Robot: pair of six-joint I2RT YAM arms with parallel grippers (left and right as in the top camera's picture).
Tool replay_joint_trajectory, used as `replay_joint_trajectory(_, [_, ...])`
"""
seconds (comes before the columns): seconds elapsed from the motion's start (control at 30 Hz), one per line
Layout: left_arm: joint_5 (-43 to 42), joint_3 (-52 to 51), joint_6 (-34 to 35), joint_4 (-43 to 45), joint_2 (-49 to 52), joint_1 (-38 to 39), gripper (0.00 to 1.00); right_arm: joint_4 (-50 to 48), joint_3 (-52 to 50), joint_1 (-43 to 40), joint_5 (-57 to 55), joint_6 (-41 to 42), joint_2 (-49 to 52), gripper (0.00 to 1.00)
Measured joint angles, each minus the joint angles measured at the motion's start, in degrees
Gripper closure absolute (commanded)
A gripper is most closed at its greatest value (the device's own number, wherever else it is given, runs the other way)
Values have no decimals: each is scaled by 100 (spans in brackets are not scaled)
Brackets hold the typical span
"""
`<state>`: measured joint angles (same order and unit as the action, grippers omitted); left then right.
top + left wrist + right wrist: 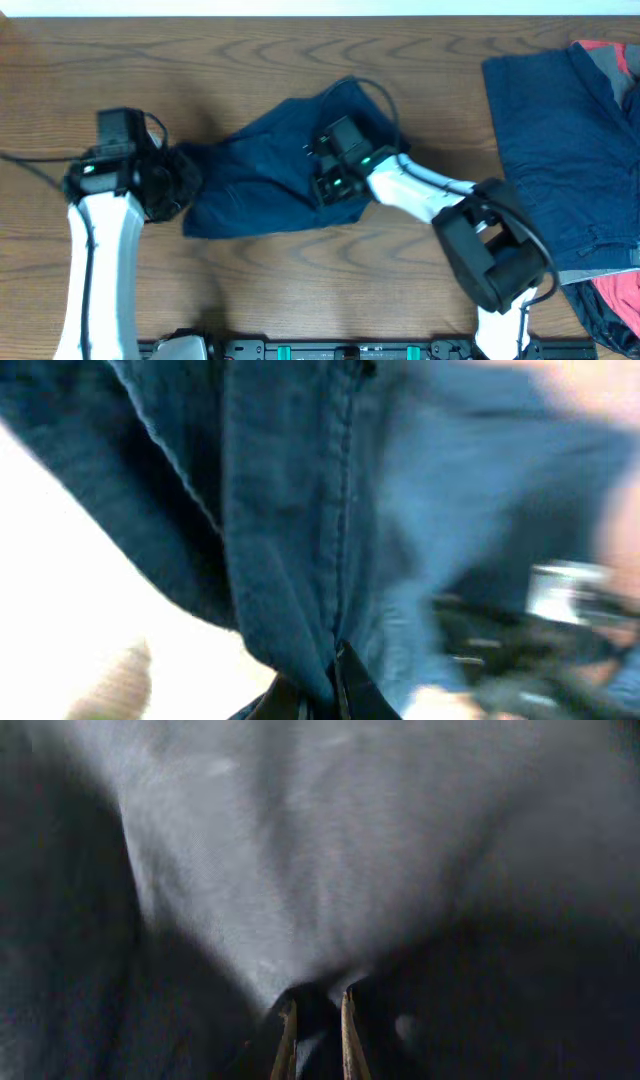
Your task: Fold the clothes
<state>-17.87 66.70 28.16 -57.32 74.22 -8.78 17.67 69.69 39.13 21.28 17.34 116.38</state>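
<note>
A crumpled navy garment (262,172) lay near the middle of the wooden table (300,60), spread between the two arms. The left gripper (186,178) sat at the garment's left end, where the cloth ended in a broad edge. In the left wrist view that gripper (322,695) had its fingers drawn together on a gathered fold of the blue cloth, and the fabric fanned upward and outward from the pinch. A stitched seam (345,510) ran down the cloth straight toward the fingers. The picture was blurred, and the dark and white shape at its right edge could not be made out clearly. The right gripper (326,186) rested on top of the garment's right half, its arm reaching in from the lower right. In the right wrist view its fingers (287,1038) stood close together with only a narrow gap. Cloth rose in a tented ridge toward them and seemed caught between them, though the view was dim. Well apart from this garment, at the table's right edge, lay a heap of navy clothes (560,150). Red cloth (612,58) showed beside the heap at its top and bottom corners.
</note>
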Motion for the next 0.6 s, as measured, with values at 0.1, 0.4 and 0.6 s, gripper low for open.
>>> replay_joint_trajectory(0.1, [-229,236,-13,72,-363,208,94,-356,-2,522,109,131,74,82])
replay_joint_trajectory(0.4, [-623,254,-13,306,-466,1027,94,-623,42,1427,-2,562,155,71])
replay_joint_trajectory(0.6, [-662,251,9,356,-299,1495,94,1060,146,601,-772,616,-382,71])
